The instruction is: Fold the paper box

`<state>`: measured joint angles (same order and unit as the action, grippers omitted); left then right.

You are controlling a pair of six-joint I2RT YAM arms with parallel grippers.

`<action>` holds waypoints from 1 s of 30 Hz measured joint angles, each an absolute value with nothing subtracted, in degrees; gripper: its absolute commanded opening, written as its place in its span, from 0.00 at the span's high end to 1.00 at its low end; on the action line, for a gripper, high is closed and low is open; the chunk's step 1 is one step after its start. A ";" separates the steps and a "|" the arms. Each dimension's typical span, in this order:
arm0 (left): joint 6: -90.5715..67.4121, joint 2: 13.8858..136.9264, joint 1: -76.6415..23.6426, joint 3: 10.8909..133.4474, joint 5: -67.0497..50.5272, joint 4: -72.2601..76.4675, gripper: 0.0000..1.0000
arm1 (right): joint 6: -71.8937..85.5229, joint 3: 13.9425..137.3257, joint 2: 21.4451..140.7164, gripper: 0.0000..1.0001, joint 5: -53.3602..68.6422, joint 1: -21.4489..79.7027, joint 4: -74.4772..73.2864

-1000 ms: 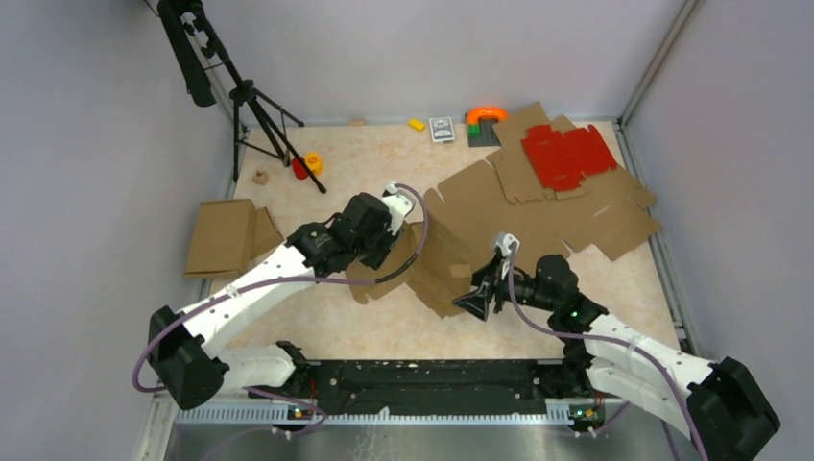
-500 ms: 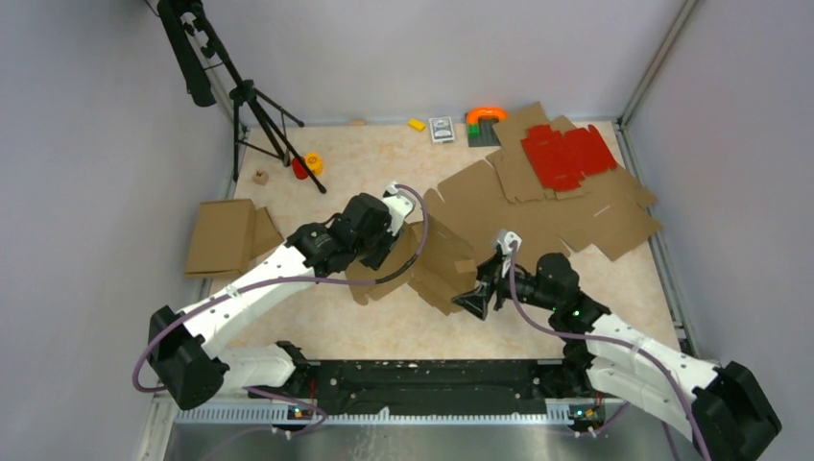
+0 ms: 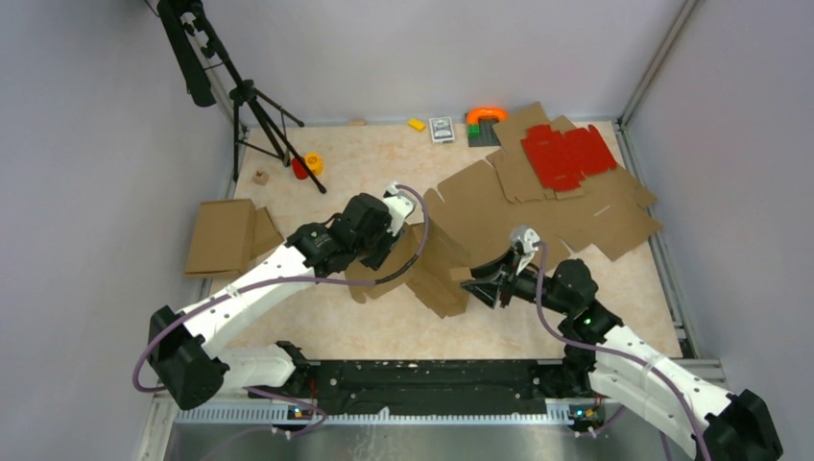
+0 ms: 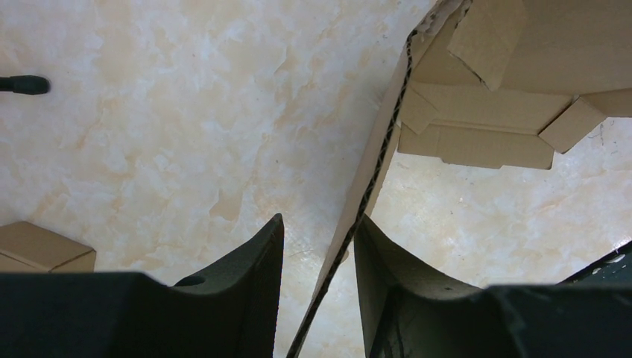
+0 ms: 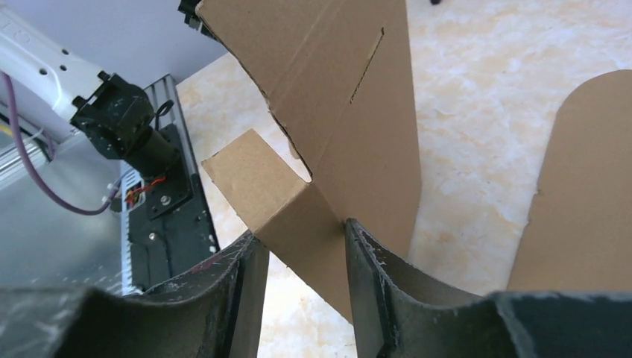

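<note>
Two end effectors are engaging the paper box [image 3: 443,261], half-raised at the tabletop [image 3: 365,178] centre: right end effector [image 5: 300,233] is straddling a flap, fingers apart; left end effector [image 4: 319,220] is clamping a panel edge.

The right arm [image 3: 614,336] swings out to its right, with elbow and wrist both farther to that side than a second ago. The right gripper [image 3: 483,281], earlier almost level beside the paper box [image 3: 437,264], still reaches in sideways from the right and sits slightly higher. Its jaws, spread wider a moment before, draw in around a small corner flap [image 5: 257,175] of the box, with one finger on each side of the cardboard.
</note>
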<state>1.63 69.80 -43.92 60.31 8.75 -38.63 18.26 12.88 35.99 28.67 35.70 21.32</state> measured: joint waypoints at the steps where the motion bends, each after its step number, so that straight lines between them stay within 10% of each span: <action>1: 1.67 69.80 -43.92 60.31 8.78 -38.63 0.72 | 18.20 13.02 36.64 0.54 29.23 35.68 21.52; 10: 1.83 69.80 -43.92 60.31 8.80 -38.63 0.72 | 18.02 15.33 42.54 0.38 39.75 35.44 23.44; 30: 2.79 69.93 -43.92 60.38 7.75 -38.65 0.72 | 15.00 18.13 49.43 0.60 50.92 36.36 26.28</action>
<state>2.79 69.93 -43.92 60.38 7.75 -38.65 15.00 18.13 49.43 50.92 36.36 26.28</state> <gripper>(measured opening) 0.404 0.443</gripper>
